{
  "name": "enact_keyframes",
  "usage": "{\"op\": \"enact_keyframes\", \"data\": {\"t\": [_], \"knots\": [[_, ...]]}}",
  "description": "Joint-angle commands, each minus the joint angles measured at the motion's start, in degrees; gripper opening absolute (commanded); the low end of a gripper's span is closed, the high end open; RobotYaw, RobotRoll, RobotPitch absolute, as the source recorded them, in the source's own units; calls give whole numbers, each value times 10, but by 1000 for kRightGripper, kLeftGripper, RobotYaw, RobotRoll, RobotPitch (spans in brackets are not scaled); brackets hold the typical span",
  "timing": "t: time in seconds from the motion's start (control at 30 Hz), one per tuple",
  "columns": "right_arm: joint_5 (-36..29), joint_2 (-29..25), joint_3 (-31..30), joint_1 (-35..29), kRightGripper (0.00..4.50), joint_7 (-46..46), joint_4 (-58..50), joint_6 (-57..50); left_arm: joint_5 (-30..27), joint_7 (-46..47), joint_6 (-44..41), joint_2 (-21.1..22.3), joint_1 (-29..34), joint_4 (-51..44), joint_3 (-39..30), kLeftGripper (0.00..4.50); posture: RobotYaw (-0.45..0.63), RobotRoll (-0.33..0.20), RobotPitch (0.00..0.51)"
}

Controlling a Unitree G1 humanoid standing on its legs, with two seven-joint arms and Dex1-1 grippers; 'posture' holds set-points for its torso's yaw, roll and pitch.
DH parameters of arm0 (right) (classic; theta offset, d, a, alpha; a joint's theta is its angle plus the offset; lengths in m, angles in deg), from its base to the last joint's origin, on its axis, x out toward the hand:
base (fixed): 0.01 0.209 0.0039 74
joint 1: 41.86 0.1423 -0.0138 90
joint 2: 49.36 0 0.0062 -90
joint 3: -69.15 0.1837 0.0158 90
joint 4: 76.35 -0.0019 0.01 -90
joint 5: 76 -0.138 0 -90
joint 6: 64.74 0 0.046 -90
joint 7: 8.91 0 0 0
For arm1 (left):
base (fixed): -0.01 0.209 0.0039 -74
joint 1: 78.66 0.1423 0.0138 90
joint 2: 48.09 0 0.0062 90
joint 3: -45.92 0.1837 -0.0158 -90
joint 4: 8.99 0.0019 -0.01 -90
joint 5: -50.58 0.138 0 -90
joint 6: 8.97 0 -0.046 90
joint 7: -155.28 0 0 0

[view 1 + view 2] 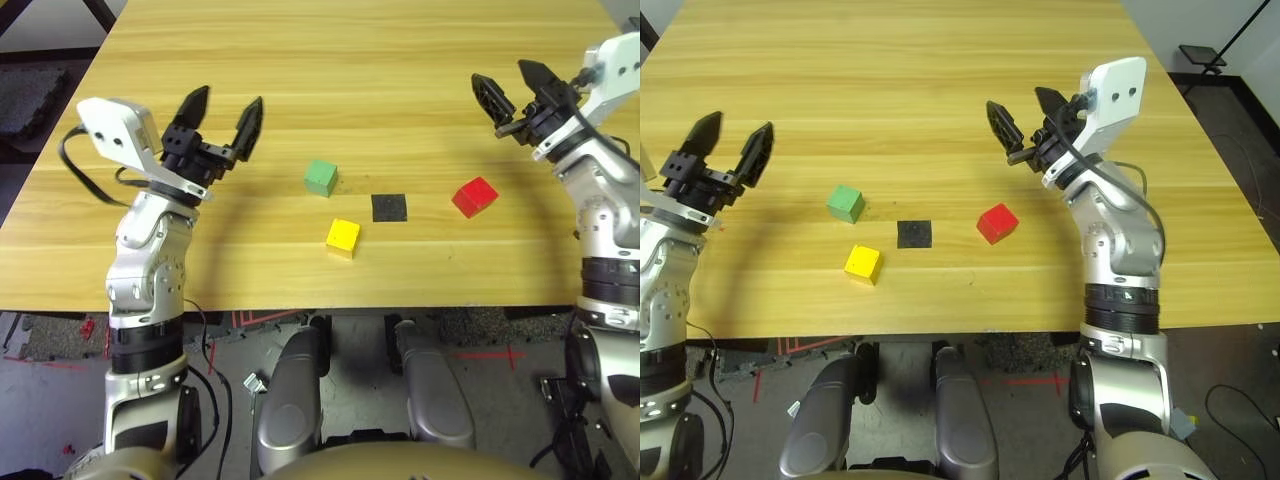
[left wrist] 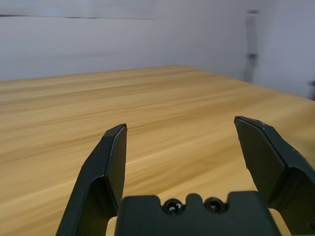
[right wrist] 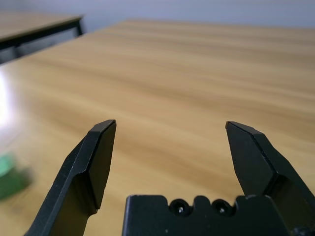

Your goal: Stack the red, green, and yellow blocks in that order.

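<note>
Looking at three loose cubes on the counter (image 1: 300, 60): green block (image 1: 320, 178) farthest left, yellow block (image 1: 343, 237) nearer you, red block (image 1: 474, 196) to the right, black patch (image 1: 389, 207) between. Both left gripper (image 1: 222, 118) and right gripper (image 1: 510, 92) hover with jaws apart, empty. These cubes look light, rigid, matte; pinch each across two flat opposite faces, squarely.

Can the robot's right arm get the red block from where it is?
Probably yes. The red block sits alone on the table, apart from the black patch. The right tool hangs open, farther back on the same side, with nothing between them.
</note>
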Motion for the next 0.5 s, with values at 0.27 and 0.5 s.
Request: {"op": "enact_keyframes", "data": {"t": [0.27, 0.5], "knots": [[-30, -29, 5, -11, 4500, 29, -39, -70, 28, -178, 5, 55, -55, 91, 73, 4452, 254, -20, 268], [-47, -43, 13, -30, 4500, 43, -76, -99, 69, -329, 67, 100, -95, 222, 103, 4452, 232, -17, 279]]}}
